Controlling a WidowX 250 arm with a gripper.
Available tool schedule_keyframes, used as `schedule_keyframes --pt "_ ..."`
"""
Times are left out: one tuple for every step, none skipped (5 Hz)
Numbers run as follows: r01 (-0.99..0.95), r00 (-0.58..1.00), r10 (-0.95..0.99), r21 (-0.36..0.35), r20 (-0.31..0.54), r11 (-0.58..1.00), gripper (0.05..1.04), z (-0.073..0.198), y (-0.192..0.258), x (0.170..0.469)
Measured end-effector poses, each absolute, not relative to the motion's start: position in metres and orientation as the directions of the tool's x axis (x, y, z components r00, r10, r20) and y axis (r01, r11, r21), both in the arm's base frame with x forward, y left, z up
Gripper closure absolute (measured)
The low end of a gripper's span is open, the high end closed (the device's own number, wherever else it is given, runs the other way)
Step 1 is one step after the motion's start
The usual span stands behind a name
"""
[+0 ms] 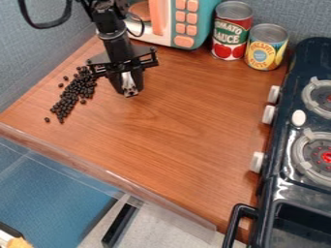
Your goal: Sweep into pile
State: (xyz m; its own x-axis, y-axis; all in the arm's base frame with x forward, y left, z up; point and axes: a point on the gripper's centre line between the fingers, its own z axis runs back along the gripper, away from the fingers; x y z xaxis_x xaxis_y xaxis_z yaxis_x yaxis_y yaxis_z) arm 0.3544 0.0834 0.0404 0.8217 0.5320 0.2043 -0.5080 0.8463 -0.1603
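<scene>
Small dark beans lie on the brown wooden counter at the left, in a long slanting heap from just left of the gripper down toward the lower left. Several single beans are scattered off its sides, with one apart at the lower left end. The black gripper hangs pointing down over the counter, to the right of the heap's upper part. A pale, silvery patch shows at its lower end; what it is, I cannot tell.
Behind the arm stands a toy microwave. A red can and a yellow can are at the back right. A dark toy stove borders the right side; a clear ledge runs along the front edge.
</scene>
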Motion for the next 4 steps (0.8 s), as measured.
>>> schedule_keyframes --pt "-0.504 0.829 0.523 -0.141 0.199 0.852 0.704 0.029 0.079 0.368" --pt "-0.501 0.835 0.514 -0.117 0.197 0.858 0.704 0.014 0.080 0.373" --pt "-0.513 0.825 0.525 -0.115 0.209 0.851 0.704 0.012 0.087 0.370" --pt "-0.527 0.814 0.540 -0.120 0.213 0.842 0.704 0.010 0.095 0.358"
